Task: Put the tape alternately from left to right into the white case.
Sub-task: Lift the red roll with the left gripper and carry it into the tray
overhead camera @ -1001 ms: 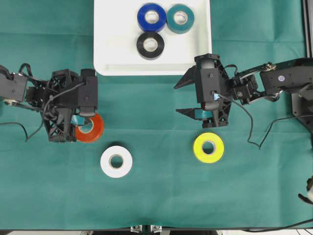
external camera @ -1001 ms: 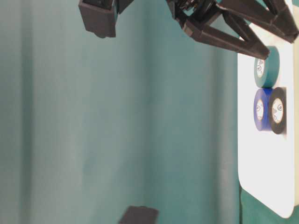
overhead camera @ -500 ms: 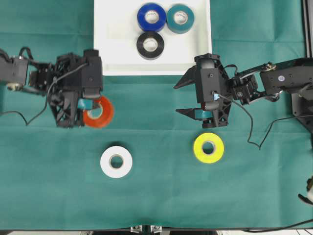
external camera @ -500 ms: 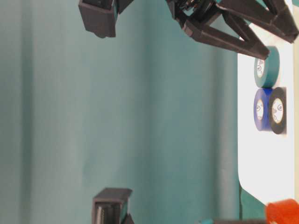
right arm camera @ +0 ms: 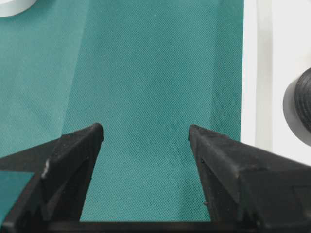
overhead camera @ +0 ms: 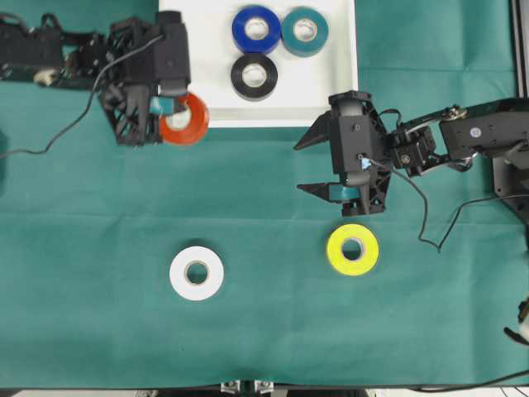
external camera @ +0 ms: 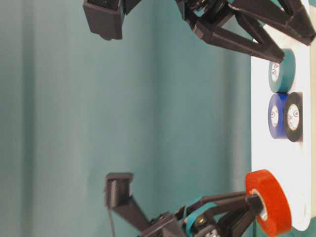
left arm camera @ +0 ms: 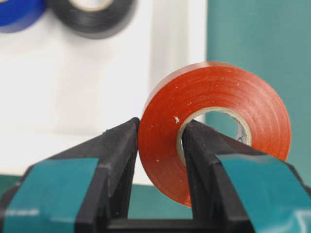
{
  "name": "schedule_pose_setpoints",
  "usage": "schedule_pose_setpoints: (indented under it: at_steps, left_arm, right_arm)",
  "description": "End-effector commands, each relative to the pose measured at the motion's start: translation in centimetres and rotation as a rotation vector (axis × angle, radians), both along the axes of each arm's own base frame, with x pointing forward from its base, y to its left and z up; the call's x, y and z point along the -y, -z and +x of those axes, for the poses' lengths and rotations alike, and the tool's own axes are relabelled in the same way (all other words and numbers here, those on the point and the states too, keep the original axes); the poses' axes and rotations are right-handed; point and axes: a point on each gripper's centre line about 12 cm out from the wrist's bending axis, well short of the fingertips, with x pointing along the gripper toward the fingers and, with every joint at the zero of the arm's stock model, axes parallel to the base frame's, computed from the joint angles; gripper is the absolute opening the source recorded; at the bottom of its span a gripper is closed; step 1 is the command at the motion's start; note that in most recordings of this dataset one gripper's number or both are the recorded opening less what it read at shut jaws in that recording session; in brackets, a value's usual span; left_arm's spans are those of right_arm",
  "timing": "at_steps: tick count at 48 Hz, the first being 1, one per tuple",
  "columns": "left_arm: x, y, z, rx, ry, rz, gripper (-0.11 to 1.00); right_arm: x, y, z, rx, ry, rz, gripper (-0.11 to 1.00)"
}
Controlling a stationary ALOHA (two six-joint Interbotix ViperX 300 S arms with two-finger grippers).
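The case [overhead camera: 198,91] lies at the far edge of the bench [overhead camera: 264,331], on the green cloth; three rolls already lie flat in it, blue [overhead camera: 255,29] and teal [overhead camera: 305,31] side by side, touching or nearly so, at the back, black [overhead camera: 254,76] just in front of the blue; by my count that is half the job, if the case is to take all six rolls in view; the red roll [overhead camera: 185,119] is in transit, held at a tilt over the near left rim of the case, partly over white and partly over cloth, not yet set down; the left gripper [left arm camera: 158,145] pinches it through the wall, one jaw inside the core and one on the outer face, so the jaws stand narrow and clamped on the tape; two rolls are left on the cloth, white [overhead camera: 197,274] towards the left and yellow [overhead camera: 353,250] towards the right, well apart from each other; the right gripper [overhead camera: 312,161] hangs between the case and the yellow roll, jaws spread wide and holding nothing, only cloth showing between them in its wrist view; I judge the yellow roll is its next pick, since it is the nearer
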Motion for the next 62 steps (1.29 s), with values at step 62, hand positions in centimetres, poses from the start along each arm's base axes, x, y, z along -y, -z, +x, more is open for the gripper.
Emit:
schedule_pose_setpoints:
  at_steps: [62]
  left_arm:
    - [-6.4,2.4,3.6,-0.063,0.033,0.108,-0.03]
  right_arm:
    - [-0.2,-0.7,0.3,0.026,-0.004,0.006,0.78]
